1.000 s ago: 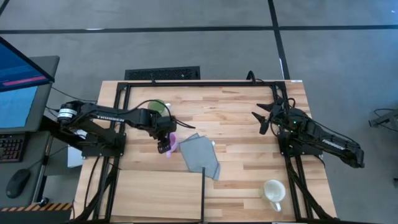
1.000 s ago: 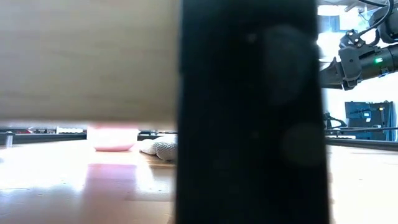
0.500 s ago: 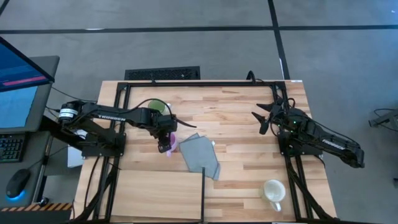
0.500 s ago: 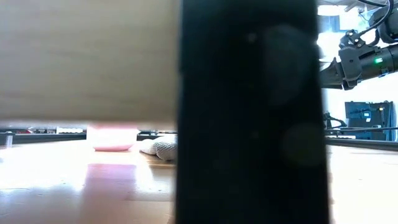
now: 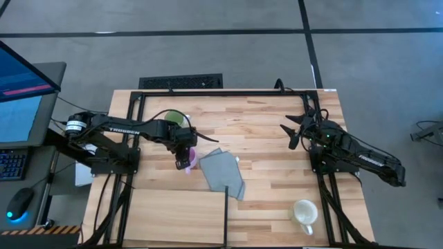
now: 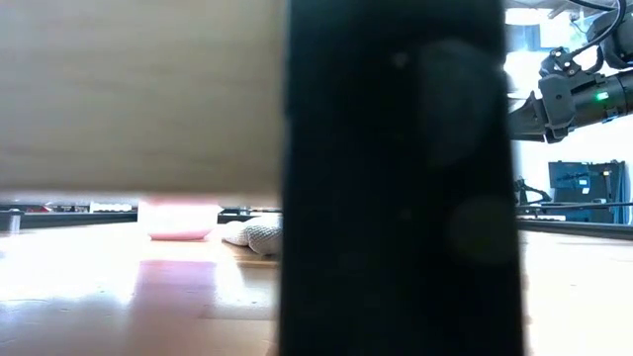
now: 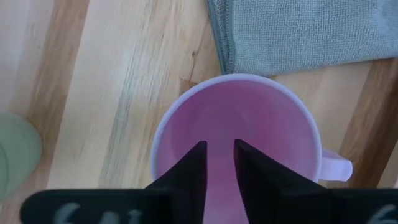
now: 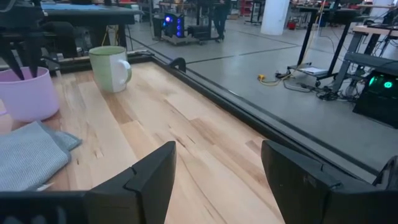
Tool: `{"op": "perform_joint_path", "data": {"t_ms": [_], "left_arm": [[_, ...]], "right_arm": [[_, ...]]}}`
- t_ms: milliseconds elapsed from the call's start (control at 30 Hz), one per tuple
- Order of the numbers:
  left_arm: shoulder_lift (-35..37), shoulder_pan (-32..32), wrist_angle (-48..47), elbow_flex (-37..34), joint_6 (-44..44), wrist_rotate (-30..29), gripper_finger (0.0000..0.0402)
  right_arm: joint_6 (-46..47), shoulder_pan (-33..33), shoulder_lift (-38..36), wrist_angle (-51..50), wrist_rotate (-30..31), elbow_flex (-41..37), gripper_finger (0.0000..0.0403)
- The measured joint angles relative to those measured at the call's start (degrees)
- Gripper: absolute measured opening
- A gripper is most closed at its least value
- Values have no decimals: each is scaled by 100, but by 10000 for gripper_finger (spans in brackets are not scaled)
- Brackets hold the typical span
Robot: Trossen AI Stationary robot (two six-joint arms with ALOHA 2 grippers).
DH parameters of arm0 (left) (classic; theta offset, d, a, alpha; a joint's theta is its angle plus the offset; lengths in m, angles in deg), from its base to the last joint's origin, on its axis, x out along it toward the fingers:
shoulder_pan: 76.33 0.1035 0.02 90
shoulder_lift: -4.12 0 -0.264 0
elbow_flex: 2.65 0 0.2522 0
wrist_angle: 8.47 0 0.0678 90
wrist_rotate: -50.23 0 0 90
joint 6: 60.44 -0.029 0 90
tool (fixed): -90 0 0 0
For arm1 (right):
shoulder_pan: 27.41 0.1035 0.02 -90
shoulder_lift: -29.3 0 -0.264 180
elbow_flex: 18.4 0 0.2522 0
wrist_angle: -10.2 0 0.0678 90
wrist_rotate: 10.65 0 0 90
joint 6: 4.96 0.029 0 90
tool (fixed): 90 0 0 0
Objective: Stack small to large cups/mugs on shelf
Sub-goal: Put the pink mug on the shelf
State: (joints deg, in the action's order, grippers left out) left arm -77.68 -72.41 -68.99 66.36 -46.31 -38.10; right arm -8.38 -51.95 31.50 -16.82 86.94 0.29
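Our left gripper (image 7: pixel 219 163) had its fingers narrowed inside the purple mug (image 7: pixel 239 112), beside the cloth (image 7: pixel 298 31); our right gripper (image 8: pixel 217 158) waited partly open over bare table (image 8: pixel 186 143).

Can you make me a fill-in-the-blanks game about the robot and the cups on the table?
1. The left gripper has its fingers dipped inside the ____ mug.
2. The grey cloth lies right next to that mug, on the ____.
3. The green mug stands ____.
4. The right gripper holds ____.

Missing words: purple; table; upright; nothing
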Motion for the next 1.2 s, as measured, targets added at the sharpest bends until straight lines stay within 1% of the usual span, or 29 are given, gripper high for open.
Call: {"op": "perform_joint_path", "data": {"t_ms": [167,300,467,667,833,1200], "left_arm": [[0,0,-8,0,-94,-3,41],[0,0,-13,0,-147,-2,31],[2,0,0,0,-114,-6,29],[2,0,15,0,-85,-301,29],[2,0,17,0,13,-337,29],[2,0,150,6,211,379,29]], "right_arm": [[0,0,0,0,0,0,260],[0,0,0,0,0,0,260],[-4,0,1,0,0,0,260],[-145,0,0,0,0,0,260],[-306,0,0,-1,0,0,260],[-307,0,1,-2,0,0,260]]}}
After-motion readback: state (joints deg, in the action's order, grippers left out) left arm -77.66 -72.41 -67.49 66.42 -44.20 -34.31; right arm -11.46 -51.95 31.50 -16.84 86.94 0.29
